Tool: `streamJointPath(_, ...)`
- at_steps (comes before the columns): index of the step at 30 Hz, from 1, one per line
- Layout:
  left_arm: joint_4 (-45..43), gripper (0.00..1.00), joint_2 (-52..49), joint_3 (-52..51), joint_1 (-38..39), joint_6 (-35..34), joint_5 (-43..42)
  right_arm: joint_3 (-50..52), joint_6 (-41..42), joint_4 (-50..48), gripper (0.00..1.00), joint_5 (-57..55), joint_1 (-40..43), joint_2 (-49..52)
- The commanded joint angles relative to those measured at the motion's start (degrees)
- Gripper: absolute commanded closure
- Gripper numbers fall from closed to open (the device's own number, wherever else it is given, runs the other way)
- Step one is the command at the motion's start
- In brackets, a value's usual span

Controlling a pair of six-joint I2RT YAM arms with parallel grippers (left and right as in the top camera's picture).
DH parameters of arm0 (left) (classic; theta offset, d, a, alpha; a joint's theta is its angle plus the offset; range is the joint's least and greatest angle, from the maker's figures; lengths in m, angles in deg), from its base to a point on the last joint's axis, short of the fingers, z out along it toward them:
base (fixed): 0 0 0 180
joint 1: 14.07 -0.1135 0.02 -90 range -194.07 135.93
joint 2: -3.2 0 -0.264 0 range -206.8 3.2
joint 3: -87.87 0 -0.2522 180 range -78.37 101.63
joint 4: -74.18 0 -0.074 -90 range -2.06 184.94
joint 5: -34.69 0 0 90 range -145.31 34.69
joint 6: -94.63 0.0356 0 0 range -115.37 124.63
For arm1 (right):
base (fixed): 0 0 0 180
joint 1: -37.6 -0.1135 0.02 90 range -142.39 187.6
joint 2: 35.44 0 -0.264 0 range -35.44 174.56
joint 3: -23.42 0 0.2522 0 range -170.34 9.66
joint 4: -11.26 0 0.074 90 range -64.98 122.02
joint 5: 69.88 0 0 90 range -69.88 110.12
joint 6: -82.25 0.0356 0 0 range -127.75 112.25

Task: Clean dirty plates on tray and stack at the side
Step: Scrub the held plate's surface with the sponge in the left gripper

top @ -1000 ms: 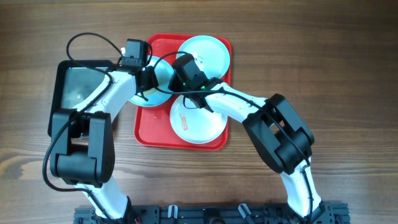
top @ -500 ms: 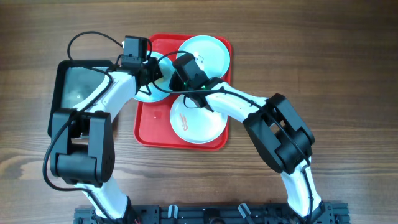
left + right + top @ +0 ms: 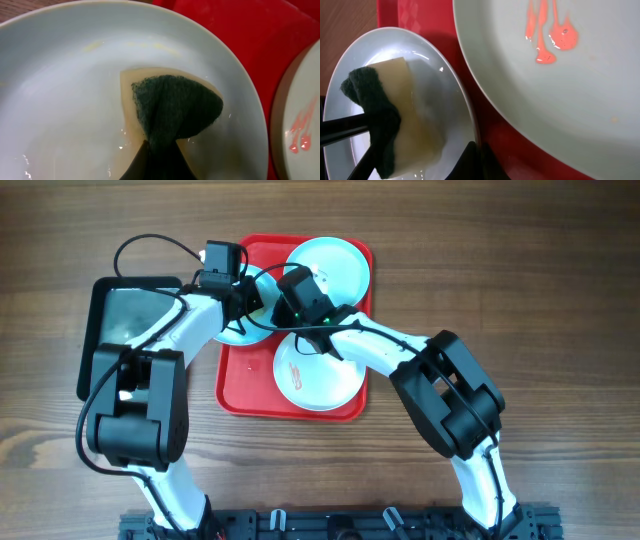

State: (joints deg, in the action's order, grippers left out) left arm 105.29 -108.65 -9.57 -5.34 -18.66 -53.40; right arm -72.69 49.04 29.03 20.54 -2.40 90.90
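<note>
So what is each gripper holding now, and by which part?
The left gripper holds the sponge by its dark green scouring side; the right gripper seems to pinch the rim of the plate under it.

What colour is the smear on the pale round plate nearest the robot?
Pinkish red drips; the smear on that plate shows best in the right wrist view.

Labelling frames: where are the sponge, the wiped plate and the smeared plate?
sponge point(image 3: 175, 107), left wrist view, green face.
wiped plate point(image 3: 60, 100), left wrist view, bare inner surface.
smeared plate point(image 3: 570, 100), right wrist view, below the smear.
</note>
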Motion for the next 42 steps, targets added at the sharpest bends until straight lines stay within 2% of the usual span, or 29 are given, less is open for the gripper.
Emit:
streamJointPath(1,2.73,0.96,-1.29,-0.66,-1.44,0.59,8.31,-1.33,1.64,0.00,0.96,-0.42,0.11,0.96)
streamJointPath(15,6.32,0.96,5.16,-0.66,-1.51,6.45,12.48,-1.33,2.34,1.16,0.96,-0.87,0.13,0.96)
streamJointPath(23,11.52,0.96,5.16,-0.66,-1.44,6.62,13.99,-1.33,3.39,1.20,0.96,-0.87,0.28,0.96)
streamJointPath(27,13.94,0.96,5.16,-0.66,-1.38,6.60,10.60,-1.33,3.43,1.18,0.96,-0.90,0.31,0.96)
streamJointPath(34,11.85,0.96,5.14,-0.66,-1.36,3.19,-2.82,-1.33,4.81,1.11,0.96,-1.07,0.33,0.96)
streamJointPath(39,9.81,0.96,5.01,-0.66,-1.36,2.86,-4.42,-1.33,4.90,1.07,0.96,-1.09,0.33,0.96)
streamJointPath(42,8.09,0.96,4.44,-0.66,-1.36,2.89,-1.97,-1.33,4.92,0.94,0.96,-1.09,0.33,0.96)
